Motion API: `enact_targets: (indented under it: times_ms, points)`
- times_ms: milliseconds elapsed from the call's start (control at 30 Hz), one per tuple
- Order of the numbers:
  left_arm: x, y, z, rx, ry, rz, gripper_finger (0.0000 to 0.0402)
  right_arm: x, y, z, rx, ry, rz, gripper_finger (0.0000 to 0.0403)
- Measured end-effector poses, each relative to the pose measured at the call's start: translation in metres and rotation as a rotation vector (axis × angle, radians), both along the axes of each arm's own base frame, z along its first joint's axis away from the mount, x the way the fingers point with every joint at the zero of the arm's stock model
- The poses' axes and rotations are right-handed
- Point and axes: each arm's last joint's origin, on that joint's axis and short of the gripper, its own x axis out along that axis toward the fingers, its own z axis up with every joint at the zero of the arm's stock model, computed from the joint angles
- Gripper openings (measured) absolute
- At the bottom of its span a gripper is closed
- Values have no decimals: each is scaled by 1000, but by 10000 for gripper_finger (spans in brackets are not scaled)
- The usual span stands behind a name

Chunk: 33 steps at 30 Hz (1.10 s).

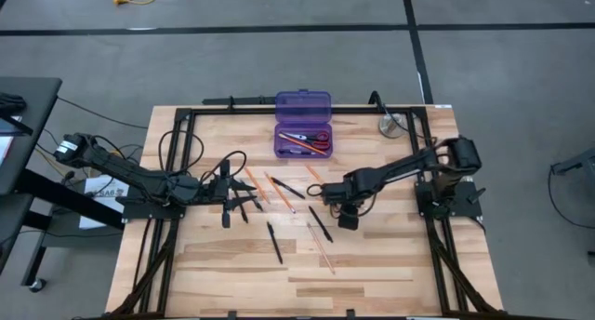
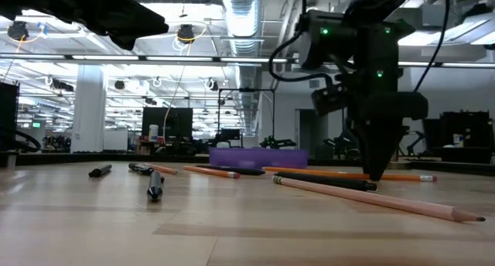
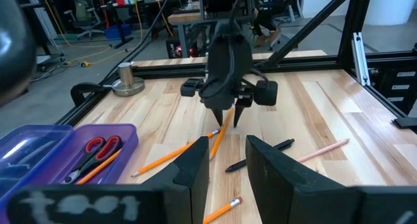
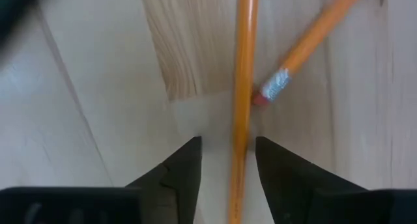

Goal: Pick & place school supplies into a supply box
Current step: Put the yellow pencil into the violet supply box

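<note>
The R gripper [image 4: 228,178] was down at the table [image 1: 372,264] near its middle, pointing straight down, fingers [image 4: 179,175] apart with an orange pencil [image 4: 242,87] running between them. The pads stood clear of it on both sides, so open and not gripping. A 2nd pencil [image 4: 313,42] lay at an angle just beside, its eraser end touching or nearly touching the first. In the left wrist view the same gripper [image 3: 227,116] showed tips-down over a pencil.

The L gripper [image 1: 226,192] was raised over the table's left-centre, above several pens; its fingers [image 3: 195,168] showed a gap w/ nothing between them, so partly open & empty.

The box [image 1: 303,125] sat open at the far edge of the table, about mid-width, lid back. Inside were red scissors [image 1: 318,137] plus a few pencils/pens. It was well apart from both grippers.

Loose supplies were still scattered btwn the arms and nearer the front: orange pencils [image 1: 253,183], a black pen [image 1: 274,241], another pen [image 1: 320,224], a pale pencil [image 1: 321,250]. In the low view a pale pencil [image 2: 371,196] lay closest, w/ a dark pen [image 2: 155,185] off to one side.

A metal disc [image 1: 390,126] sat near the far right corner, beside the frame.
</note>
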Motion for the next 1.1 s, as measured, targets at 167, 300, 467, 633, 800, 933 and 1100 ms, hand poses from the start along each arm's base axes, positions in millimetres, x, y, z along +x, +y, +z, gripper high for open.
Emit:
enact_targets:
  times_ms: [167,300,467,633,800,933,1100]
  points:
    - [0,0,0,0,1,-2,92,2,2,-11,-8,39,3,126]
    - [0,-1,0,-3,2,-19,92,2,2,-9,-8,32,-4,97]
    - [0,-1,0,-13,1,-26,92,-1,2,-3,-4,1,-16,28]
    - [0,-1,0,-15,1,-25,92,-1,2,-1,3,-5,-27,16]
    - [0,-1,0,-15,1,-25,92,-2,5,0,20,0,-21,9]
    - [0,-1,0,-15,1,-25,92,-4,6,4,27,5,-55,8]
    - [0,-1,0,-17,3,-25,92,-11,8,15,65,6,-69,5]
